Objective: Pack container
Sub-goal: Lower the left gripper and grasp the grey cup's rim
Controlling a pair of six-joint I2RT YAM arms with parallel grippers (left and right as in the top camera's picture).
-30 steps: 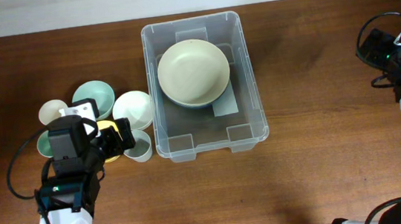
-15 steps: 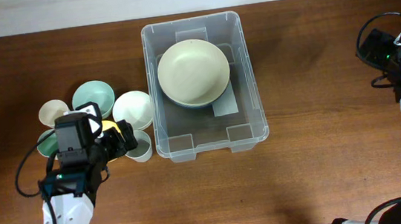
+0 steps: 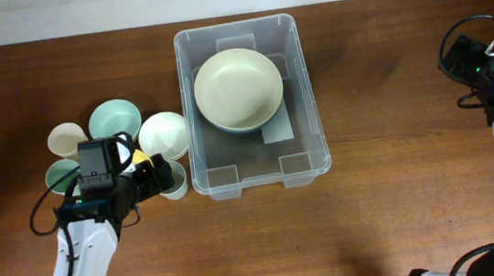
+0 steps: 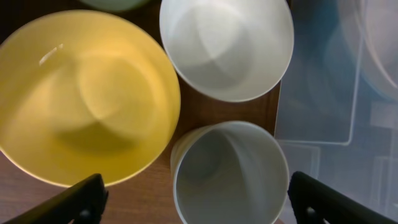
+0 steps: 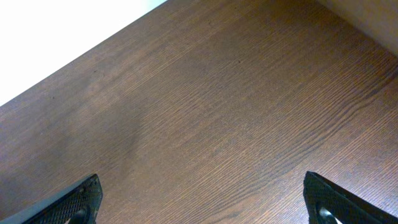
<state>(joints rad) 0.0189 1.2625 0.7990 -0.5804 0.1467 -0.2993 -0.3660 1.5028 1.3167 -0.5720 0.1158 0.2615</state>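
Here the container (image 3: 249, 161) lies just right of the left pincer (image 3: 163, 175).

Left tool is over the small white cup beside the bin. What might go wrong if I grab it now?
The left tool hangs over the white cup, which sits close between the yellow bowl and the container wall. Descending fingers may strike either and shove it. The white bowl sits right next to it, so a tilted lift could clip it. The large bowl takes up much of the container, so the cup may land on it.
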